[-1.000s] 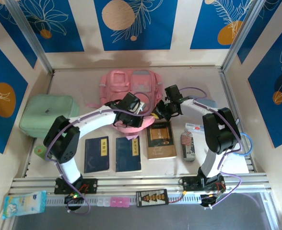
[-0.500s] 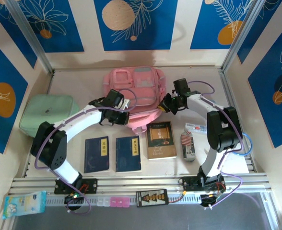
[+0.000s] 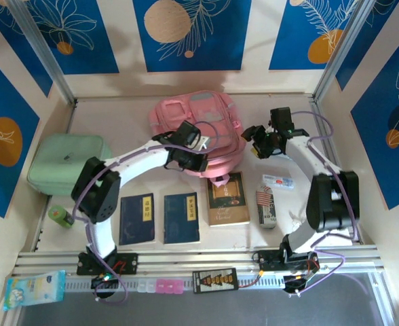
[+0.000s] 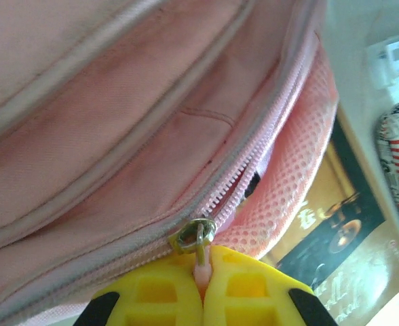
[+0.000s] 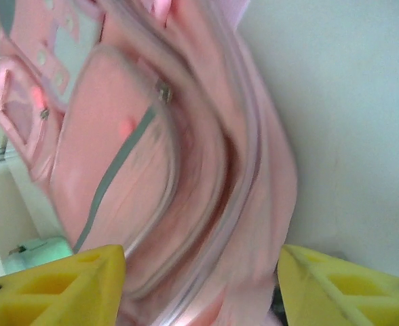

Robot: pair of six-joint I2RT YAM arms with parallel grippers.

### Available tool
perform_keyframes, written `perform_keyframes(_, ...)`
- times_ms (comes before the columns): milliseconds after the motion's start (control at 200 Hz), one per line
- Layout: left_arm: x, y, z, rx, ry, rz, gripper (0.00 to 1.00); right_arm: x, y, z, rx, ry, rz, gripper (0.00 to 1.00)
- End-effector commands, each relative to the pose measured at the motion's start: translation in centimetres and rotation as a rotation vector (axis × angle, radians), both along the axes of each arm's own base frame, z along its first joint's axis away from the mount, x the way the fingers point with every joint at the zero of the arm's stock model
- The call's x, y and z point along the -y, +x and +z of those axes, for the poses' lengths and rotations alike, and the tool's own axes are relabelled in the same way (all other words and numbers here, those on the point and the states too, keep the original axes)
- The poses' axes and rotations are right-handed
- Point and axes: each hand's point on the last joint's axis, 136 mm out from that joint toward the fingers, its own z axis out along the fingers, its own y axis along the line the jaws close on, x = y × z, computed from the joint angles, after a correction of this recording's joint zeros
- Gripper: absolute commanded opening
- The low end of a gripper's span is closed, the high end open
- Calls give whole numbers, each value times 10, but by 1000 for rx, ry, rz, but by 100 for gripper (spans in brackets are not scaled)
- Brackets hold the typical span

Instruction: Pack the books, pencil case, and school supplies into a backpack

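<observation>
Counter (image 3: 118, 122) entry: pink backpack (image 3: 210, 119), its near-edge zipper pull (image 4: 199, 261) pinched between fully closed left jaws; right jaws spread wide, gripping nothing, just beside the backpack's right side.

pink backpack (image 3: 203, 115) — dark blue, yellow-striped books (image 3: 137, 219)

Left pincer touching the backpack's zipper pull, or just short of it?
Touching. The left wrist view shows the left pincer with its yellow fingers pressed together on the pink zipper pull of the backpack, no gap between them.
</observation>
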Motion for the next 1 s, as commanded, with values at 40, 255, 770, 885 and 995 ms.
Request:
perform_keyframes(40,39,7,14,-1,-93,-36,0,-14,-49,-11,-111,26,-56,70)
perform_keyframes(255,50,9,10,-26,-114,-41,0,-46,-71,-21,-169,114,-37,78)
perform_keyframes(770,42,0,-6,-55,-75,-38,0,-92,-29,-51,-240,138,15,84)
perform_keyframes(885,36,-5,-7,-57,-53,-53,0,-89,-28,-61,-273,96,16,71)
perform_keyframes(995,25,-12,-10,-60,-24,-67,0,-77,-33,-72,-285,39,-13,58)
